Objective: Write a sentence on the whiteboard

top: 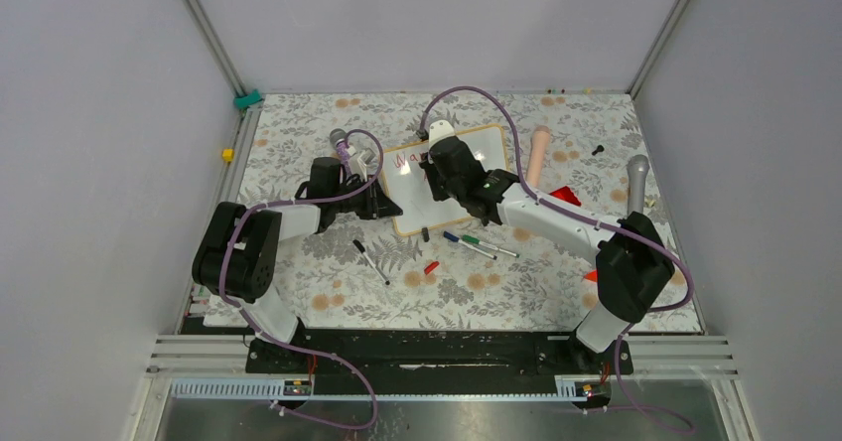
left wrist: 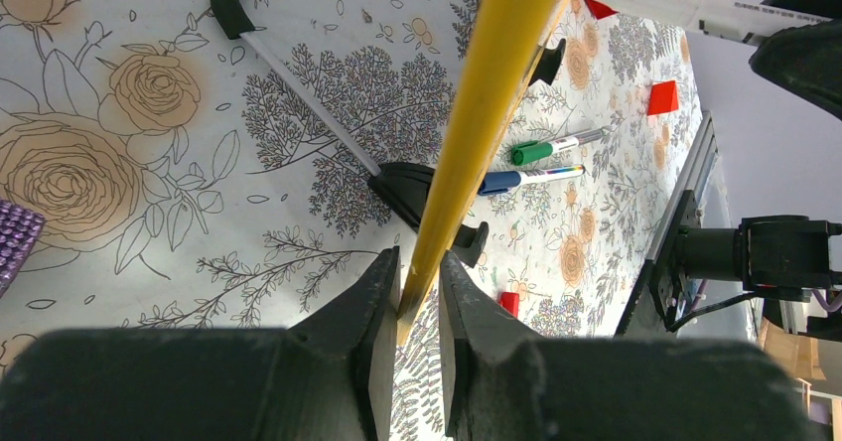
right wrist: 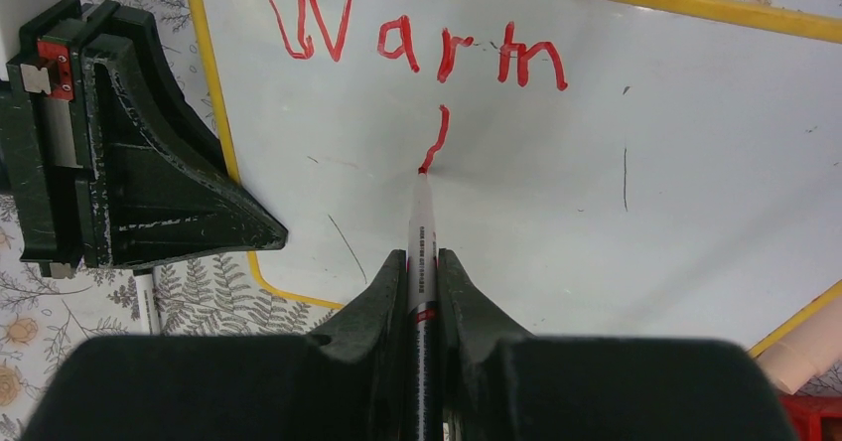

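Nearest the arm bases, in the lower middle of the top view, loose pieces lie on the floral tablecloth [top: 516,287]: a black pen [top: 370,260] and a small red cap [top: 430,267]. Just beyond them, near the board's lower edge, a blue marker [left wrist: 511,180] and a green marker [left wrist: 541,150] lie side by side.

Left of centre, the left gripper [left wrist: 417,284] is clamped on the yellow-wood frame of the whiteboard [top: 489,149], its fingers pressed to either side of the left edge. In the left wrist view, black clip feet [left wrist: 409,189] show on the frame just past the fingers.

The right gripper [right wrist: 423,274] reaches in from the lower right and is squeezed tight on a red marker [right wrist: 422,224], which points away from the camera. The marker's tip touches the glossy white surface.

The whiteboard sits in the upper middle of the top view, between the two arms. The sentence [right wrist: 417,49] so far reads "Warm" in red across the upper part of the right wrist view. Below the "r" there is one short slanted stroke, and it ends at the marker's tip.

Farther off, toward the upper right, a peach cylinder [top: 537,156] lies just beside the board's right edge. A grey microphone-like object [top: 636,179] lies well apart from the board.
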{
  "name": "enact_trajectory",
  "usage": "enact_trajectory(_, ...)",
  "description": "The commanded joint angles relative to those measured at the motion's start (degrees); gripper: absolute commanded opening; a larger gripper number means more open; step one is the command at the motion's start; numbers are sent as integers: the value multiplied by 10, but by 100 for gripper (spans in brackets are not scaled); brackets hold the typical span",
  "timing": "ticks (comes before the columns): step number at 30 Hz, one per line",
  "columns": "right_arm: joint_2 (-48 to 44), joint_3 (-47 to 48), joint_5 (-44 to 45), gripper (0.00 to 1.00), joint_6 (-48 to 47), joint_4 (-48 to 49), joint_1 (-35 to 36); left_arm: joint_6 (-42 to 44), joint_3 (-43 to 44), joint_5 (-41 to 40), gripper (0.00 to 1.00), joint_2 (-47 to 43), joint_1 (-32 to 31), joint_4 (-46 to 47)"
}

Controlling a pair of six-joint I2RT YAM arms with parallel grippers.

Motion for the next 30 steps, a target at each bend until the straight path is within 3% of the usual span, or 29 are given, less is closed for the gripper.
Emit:
enact_trajectory(1,10,25,38,0,-13,15,1,11,9,-39,0,2,-8,-33)
enact_trajectory(30,10,38,76,0,-23,4,1,14,10,-42,0,0,-11,-37)
